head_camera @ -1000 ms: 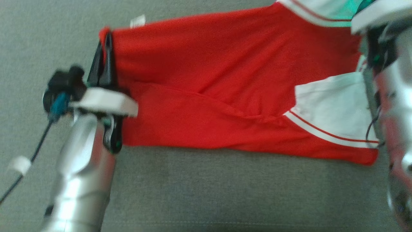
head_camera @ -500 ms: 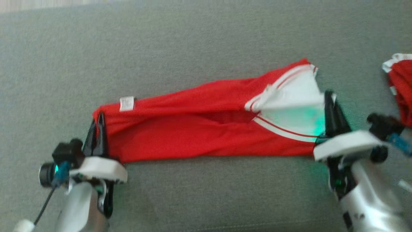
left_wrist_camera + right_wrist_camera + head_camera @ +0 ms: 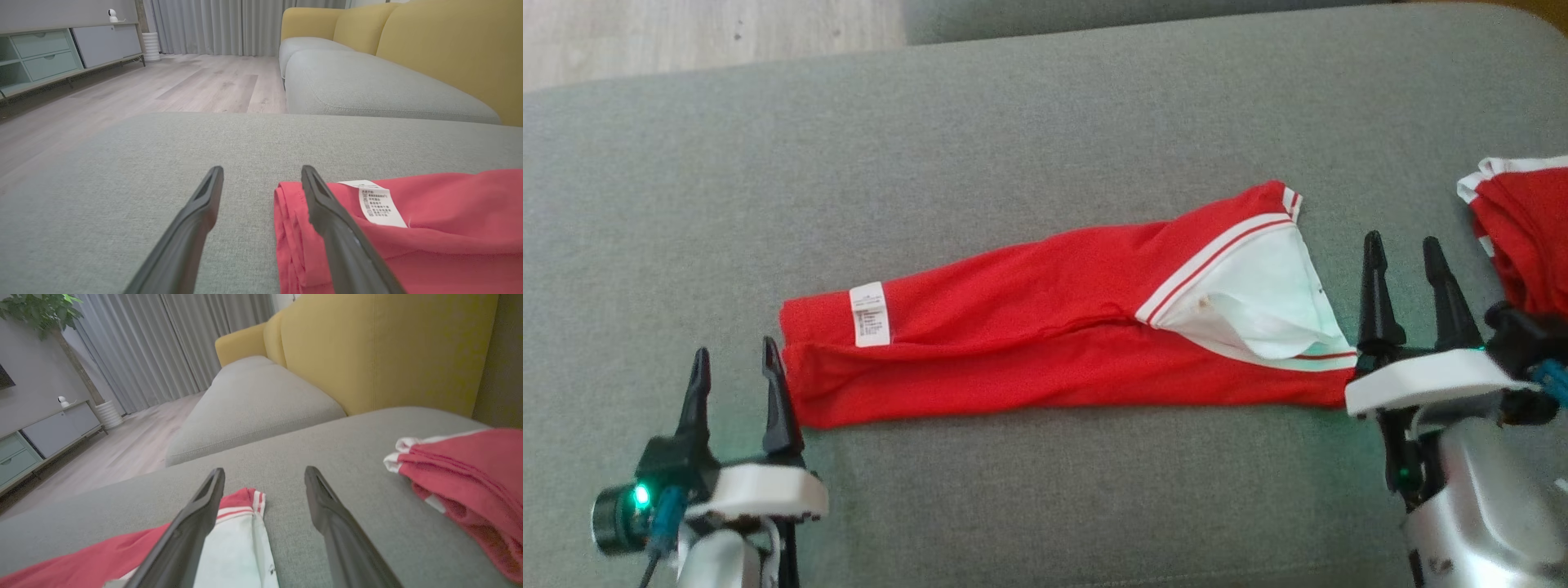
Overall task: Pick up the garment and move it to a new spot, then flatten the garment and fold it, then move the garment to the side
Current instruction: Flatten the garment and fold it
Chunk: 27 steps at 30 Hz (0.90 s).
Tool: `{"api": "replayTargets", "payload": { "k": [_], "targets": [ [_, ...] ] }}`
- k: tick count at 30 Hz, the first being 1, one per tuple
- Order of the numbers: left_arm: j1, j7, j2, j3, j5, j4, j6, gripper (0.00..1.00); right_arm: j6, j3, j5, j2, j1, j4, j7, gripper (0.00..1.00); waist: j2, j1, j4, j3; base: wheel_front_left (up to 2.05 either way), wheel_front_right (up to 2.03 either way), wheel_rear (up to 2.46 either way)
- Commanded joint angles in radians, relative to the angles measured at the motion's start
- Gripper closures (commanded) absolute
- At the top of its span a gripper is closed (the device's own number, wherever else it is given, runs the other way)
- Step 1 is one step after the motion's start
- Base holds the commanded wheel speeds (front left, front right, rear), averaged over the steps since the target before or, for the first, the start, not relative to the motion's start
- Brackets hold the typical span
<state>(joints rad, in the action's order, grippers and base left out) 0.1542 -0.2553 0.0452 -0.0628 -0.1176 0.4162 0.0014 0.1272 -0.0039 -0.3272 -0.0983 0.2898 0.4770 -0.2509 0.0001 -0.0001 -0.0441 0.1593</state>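
Red garment (image 3: 1029,351) lies folded lengthwise, flat on grey cushion (image 3: 1013,131), long axis L-R. Care label (image 3: 870,314) faces up nr its L end; white panel (image 3: 1258,306) w/ red/white stripes at R end. L claw (image 3: 734,349) released, nothing in it, at garment's L edge; in left wrist view one finger (image 3: 327,204) overlaps the hem. R claw (image 3: 1401,238) released too, empty, just beside the white end. 2nd red garment (image 3: 1523,229) bunched further R, apart from the first. Wood floor (image 3: 686,33) behind.
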Motion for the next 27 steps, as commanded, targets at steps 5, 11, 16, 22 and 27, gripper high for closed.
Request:
{"api": "replayTargets", "payload": {
  "k": [5,11,16,22,27],
  "targets": [
    [-0.062,-0.006,0.006,0.011,-0.011,-0.077,0.018,0.00,0.003,-0.019,0.143,0.037,-0.070,-0.043,-0.011,0.00,-0.0001,0.0001,0.023,-0.039,0.00,0.00,0.00],
    [-0.100,-0.006,0.005,0.049,-0.042,-0.091,0.035,0.00,0.003,-0.018,0.144,0.047,-0.104,-0.016,-0.011,0.00,-0.0001,0.0001,0.030,-0.055,0.00,0.00,0.00],
    [-0.099,-0.006,0.005,0.066,-0.054,-0.095,0.045,0.00,0.003,0.002,0.122,0.048,-0.094,-0.005,-0.011,0.00,-0.0001,0.0001,0.032,-0.045,0.00,0.00,0.00],
    [-0.075,-0.006,0.005,0.102,-0.064,-0.098,0.047,0.00,0.003,-0.007,0.158,0.048,-0.013,0.094,-0.011,0.00,-0.0001,0.0001,0.051,-0.009,0.00,0.00,0.00],
    [-0.052,-0.006,0.005,0.137,-0.075,-0.085,0.048,0.00,0.003,-0.053,0.210,0.048,0.100,0.254,0.006,0.00,-0.0001,0.0001,0.082,0.029,0.00,0.00,0.00]
  ]
}}
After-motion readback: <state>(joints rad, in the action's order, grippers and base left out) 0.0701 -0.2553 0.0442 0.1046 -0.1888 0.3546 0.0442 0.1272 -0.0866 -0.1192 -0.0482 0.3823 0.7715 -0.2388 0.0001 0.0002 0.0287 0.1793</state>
